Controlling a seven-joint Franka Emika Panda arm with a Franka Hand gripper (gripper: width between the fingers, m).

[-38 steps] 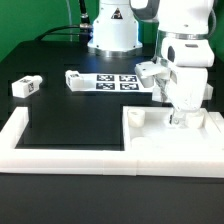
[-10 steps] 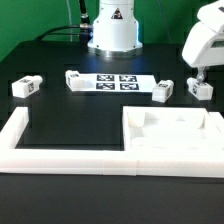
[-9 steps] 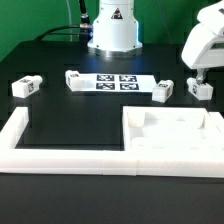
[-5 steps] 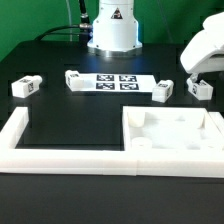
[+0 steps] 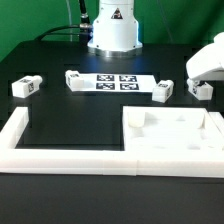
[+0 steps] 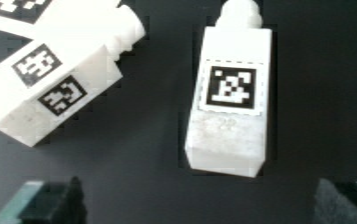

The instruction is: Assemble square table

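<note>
White tabletop [image 5: 180, 142] lies flat in the corner of the border wall [image 5: 60, 156], at the worktop's [image 5: 75, 118] near edge, exterior view's right. Gripper [image 6: 193, 203] jaws wide, nothing held, over first leg [image 6: 228, 95]. Second leg [image 6: 59, 65] skewed beside it, not touching. Third leg [image 5: 73, 77] at the marker board's [image 5: 118, 82] end. Fourth leg [image 5: 27, 86] toward the exterior view's left edge.

Exterior wide, oblique; wrist close, downward; both show legs [image 6: 232, 95]
</note>
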